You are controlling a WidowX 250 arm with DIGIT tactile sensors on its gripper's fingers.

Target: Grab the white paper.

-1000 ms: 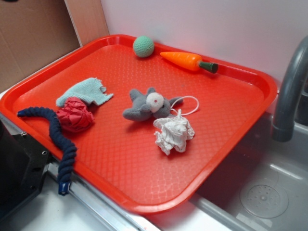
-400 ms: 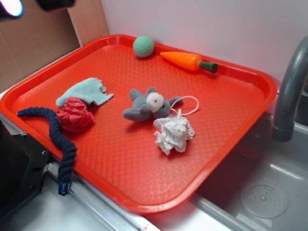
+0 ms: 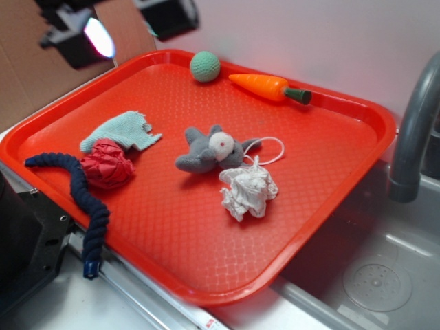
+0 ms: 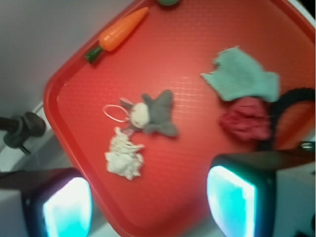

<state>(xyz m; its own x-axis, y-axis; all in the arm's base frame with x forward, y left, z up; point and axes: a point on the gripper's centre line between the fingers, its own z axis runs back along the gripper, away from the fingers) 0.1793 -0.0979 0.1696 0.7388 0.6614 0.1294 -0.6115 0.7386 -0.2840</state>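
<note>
white paper [image 3: 248,192] — crumpled ball, on tray

White paper [image 3: 248,192] on tray [image 3: 206,275], just before plush toy [image 3: 206,151]

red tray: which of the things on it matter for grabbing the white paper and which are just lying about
For the job:
white paper
end effector, high over the tray's far left corner, fingers apart

Just lying about:
grey plush toy
red crumpled ball
light blue cloth
dark blue rope
toy carrot
green ball
red tray
</note>
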